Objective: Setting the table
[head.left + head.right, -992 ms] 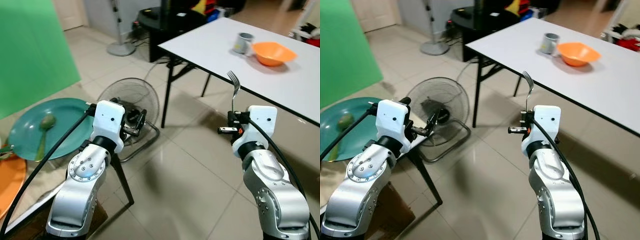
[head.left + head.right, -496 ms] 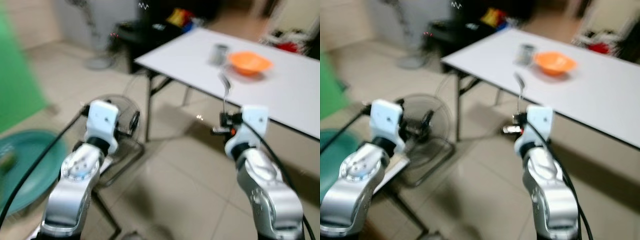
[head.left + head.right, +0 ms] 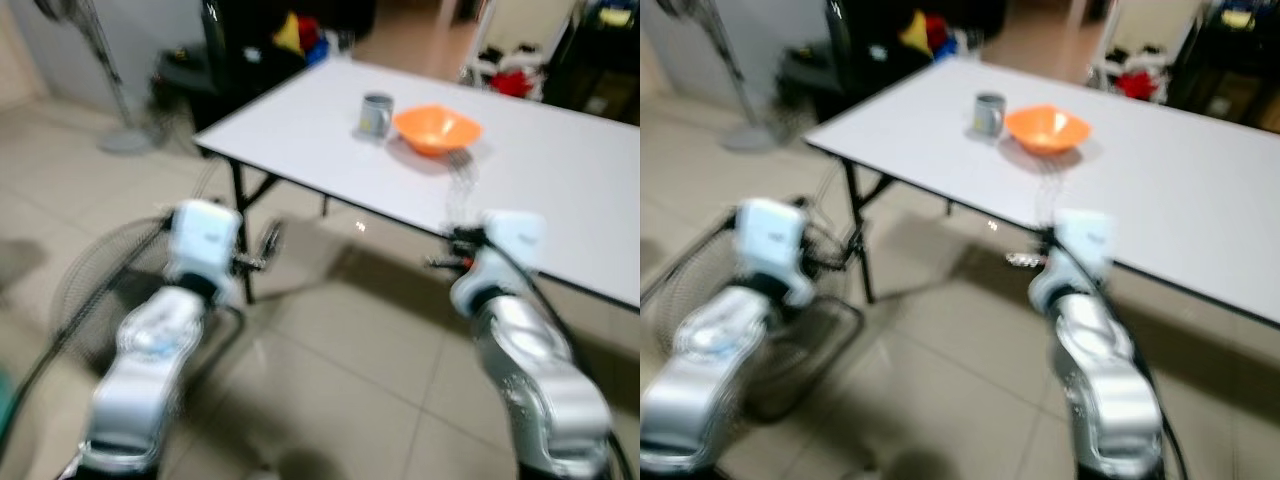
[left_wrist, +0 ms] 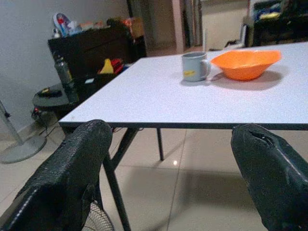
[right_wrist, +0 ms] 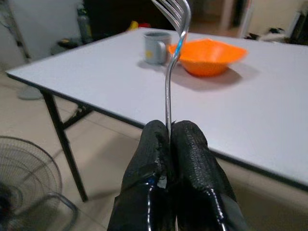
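Observation:
A white folding table [image 3: 300, 130] stands ahead, with a grey mug [image 3: 376, 114] and an orange bowl [image 3: 436, 128] side by side on it. My right gripper [image 5: 169, 126] is shut on the handle of a silver fork [image 5: 169, 72], which stands upright with its tines up, just short of the table's near edge. In the head views the fork [image 3: 458, 185] is blurred in front of the bowl. My left gripper [image 4: 171, 130] is open with nothing between its fingers, held over the floor short of the table's left corner.
A floor fan [image 3: 90, 300] lies low on my left behind the left arm. A standing fan's base [image 3: 125, 140] and a black cabinet [image 3: 250, 60] are beyond the table's left end. Tiled floor lies between me and the table.
The camera has swung right and closer: the table is now central, and the green plate and screen have left the picture. Both grippers keep their pose, and the fork stays held.

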Controlling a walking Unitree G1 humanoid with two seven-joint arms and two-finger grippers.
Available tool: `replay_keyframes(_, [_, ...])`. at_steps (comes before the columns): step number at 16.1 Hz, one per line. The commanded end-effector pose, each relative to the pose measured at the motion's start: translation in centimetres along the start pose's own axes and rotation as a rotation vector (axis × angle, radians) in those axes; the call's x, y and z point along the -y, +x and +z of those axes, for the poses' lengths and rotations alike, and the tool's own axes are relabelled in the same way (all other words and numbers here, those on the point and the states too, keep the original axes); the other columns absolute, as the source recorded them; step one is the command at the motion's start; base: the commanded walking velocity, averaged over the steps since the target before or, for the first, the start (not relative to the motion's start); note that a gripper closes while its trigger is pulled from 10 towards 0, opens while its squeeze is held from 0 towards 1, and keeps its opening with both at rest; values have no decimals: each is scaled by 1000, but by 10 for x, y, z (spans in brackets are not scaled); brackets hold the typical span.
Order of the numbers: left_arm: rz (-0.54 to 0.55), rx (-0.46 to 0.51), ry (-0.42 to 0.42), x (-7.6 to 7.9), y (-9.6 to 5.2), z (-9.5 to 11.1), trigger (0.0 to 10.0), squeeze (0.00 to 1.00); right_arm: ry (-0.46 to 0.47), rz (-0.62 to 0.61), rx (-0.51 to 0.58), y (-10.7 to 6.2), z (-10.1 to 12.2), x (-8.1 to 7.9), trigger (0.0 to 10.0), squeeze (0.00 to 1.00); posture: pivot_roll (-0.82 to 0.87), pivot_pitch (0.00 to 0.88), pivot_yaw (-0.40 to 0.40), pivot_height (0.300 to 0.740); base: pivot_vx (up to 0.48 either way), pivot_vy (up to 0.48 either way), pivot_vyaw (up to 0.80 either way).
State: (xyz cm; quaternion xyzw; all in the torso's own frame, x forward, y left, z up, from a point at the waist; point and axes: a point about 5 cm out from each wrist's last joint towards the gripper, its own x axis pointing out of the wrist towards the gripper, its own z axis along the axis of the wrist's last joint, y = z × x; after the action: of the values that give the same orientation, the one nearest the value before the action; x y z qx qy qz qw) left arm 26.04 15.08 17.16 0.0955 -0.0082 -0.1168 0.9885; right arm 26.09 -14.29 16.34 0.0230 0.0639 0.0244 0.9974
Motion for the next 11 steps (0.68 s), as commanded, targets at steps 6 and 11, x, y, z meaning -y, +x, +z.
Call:
replay_keyframes(6, [-18, 15, -12, 5, 2, 3, 10000, 0, -7, -24, -1, -1, 0, 8, 10000, 0, 108, 0, -10, 740, 377, 0, 0])
replay_keyframes(11, [-22, 15, -13, 6, 3, 4, 10000, 0, -1, -22, -3, -1, 0, 8, 10000, 0, 108, 0, -6, 740, 365, 0, 0])
